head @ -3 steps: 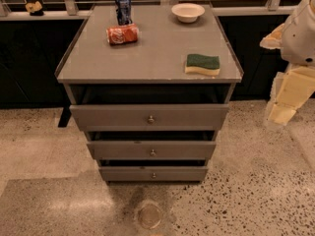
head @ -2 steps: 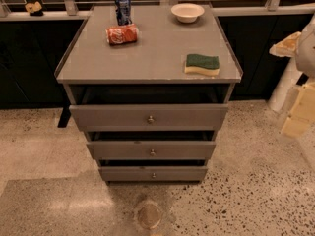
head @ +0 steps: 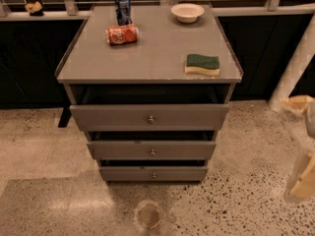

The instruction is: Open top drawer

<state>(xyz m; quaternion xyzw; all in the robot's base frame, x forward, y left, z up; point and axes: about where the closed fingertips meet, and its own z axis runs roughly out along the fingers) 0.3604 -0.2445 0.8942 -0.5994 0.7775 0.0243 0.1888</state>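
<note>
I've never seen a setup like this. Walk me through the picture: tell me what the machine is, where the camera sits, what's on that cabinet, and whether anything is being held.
There is one picture, from the robot's only camera. It looks down at the front of a grey cabinet; where the camera is mounted is not known. The machine is a robot with a right arm that ends in a two-finger gripper. The gripper is the pale shape at the right edge, over the floor, well apart from the cabinet. It holds nothing.

On the cabinet's top are a blue can standing upright, a red can lying on its side, a white bowl and a green and yellow sponge.

Below are three drawers. The top drawer, with a small round knob, stands partly pulled out, with a dark gap behind its front.
</note>
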